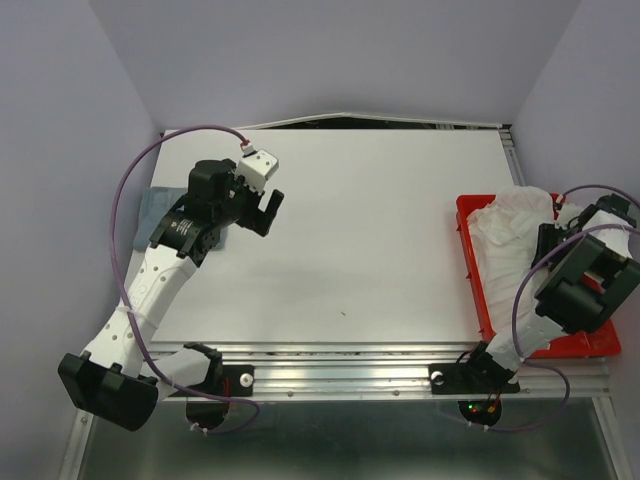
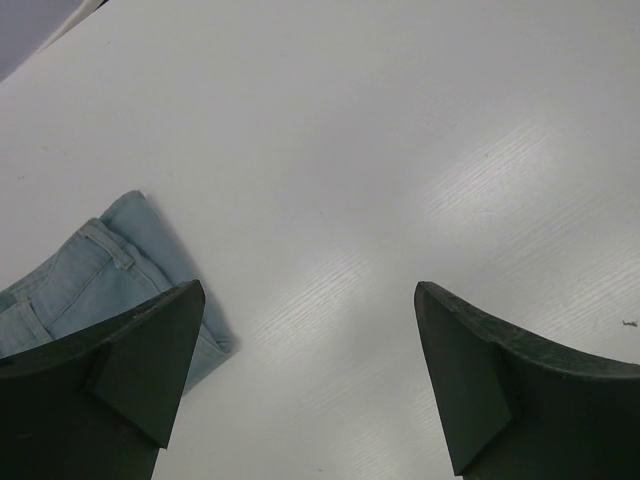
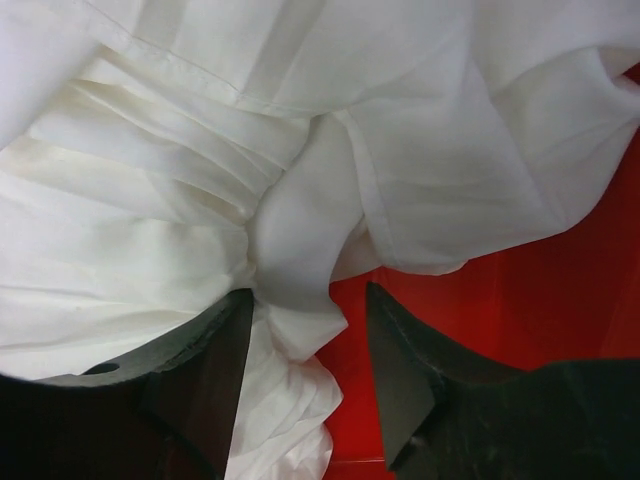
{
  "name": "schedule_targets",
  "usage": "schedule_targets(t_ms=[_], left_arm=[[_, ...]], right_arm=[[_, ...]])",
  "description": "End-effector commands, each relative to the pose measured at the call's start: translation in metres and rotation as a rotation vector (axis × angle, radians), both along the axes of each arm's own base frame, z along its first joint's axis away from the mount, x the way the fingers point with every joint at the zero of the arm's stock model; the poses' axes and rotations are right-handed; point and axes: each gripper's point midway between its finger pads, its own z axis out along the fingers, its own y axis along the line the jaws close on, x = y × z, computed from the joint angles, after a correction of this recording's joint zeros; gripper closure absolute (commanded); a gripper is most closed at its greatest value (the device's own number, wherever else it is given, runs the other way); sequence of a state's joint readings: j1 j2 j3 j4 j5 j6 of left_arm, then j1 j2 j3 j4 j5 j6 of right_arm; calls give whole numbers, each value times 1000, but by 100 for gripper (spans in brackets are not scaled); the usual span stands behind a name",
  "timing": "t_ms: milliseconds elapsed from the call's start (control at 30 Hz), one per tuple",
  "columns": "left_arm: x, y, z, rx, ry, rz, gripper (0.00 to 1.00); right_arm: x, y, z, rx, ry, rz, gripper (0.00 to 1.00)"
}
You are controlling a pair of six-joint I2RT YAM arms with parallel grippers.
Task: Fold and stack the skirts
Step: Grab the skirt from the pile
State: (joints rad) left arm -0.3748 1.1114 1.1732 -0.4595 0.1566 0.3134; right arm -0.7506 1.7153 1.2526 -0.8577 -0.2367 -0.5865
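The white pleated skirt [image 1: 508,232] lies crumpled in the red tray [image 1: 472,268] at the right. My right gripper [image 1: 549,240] is down in the tray with its jaws open. In the right wrist view [image 3: 308,292] a bunched fold of the white skirt [image 3: 300,230] sits between the fingers, against the left finger [image 3: 215,350]. The light blue denim skirt [image 1: 156,208] lies folded at the table's left edge, partly under my left arm. My left gripper [image 1: 267,207] hovers open and empty just right of it. In the left wrist view [image 2: 308,290] the denim skirt [image 2: 100,265] shows beside the left finger.
The white table [image 1: 370,230] spreads between the two arms. Red tray floor [image 3: 560,300] shows to the right of the cloth. Grey walls close the back and sides. A metal rail runs along the near edge.
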Motion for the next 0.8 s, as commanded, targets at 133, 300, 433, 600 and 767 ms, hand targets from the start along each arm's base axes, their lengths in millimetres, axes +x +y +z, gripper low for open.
schedule_targets(t_ms=[133, 300, 433, 600, 767], left_arm=[[1, 0, 9, -10, -46, 0, 2], [1, 1, 9, -6, -44, 4, 2], [2, 3, 10, -4, -54, 13, 2], [4, 3, 8, -5, -54, 13, 2], [6, 2, 11, -16, -60, 25, 2]], right_arm=[[7, -10, -8, -14, -44, -18, 44], [7, 7, -8, 66, -58, 20, 88], [13, 9, 22, 61, -106, 29, 99], [29, 15, 105, 12, -286, 35, 99], [51, 28, 215, -30, -552, 37, 99]])
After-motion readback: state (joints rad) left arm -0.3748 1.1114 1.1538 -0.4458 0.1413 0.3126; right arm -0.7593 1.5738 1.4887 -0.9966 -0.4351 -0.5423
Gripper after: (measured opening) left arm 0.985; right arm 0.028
